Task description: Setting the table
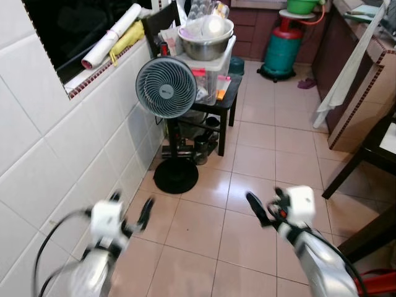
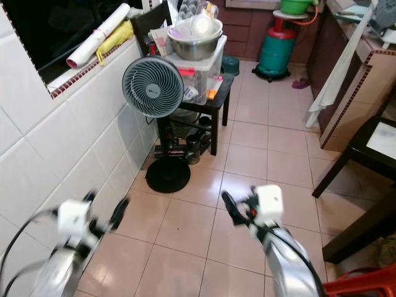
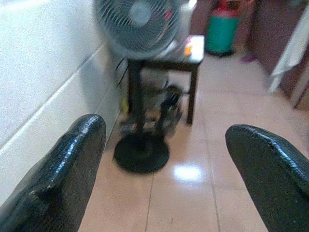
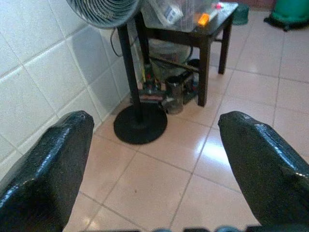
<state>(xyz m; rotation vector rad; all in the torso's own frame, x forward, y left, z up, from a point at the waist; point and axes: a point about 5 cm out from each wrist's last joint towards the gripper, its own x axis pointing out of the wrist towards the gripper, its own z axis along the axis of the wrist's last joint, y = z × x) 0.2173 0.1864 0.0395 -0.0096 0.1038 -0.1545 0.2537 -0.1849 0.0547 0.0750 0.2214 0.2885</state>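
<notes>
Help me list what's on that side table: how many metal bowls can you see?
1. A metal bowl sits on top of the clear plastic box on the dark side table, behind the fan. It holds pale items, so another bowl nested inside could be hidden.

Ahead of the left end effector [image 1: 146,210] and the right end effector [image 1: 257,209], both spread wide and holding nothing, the tiled floor [image 1: 260,148] lies bare, leaving open passage forward between them and toward the green gas cylinder [image 1: 281,51] far ahead. Just beside the left end effector, on its outer side, the white tiled wall [image 1: 74,154] closes off that flank. Ahead of it the standing fan [image 1: 166,88] and its round black base [image 1: 176,176] block the way along the wall. Behind the fan, a small dark counter [image 1: 216,102] loaded with a plastic box [image 1: 210,74] and steel bowl [image 1: 207,43] bars the path, with clutter beneath. Off the right end effector's outer side, dark furniture legs [image 1: 352,167] narrow the room.
</notes>
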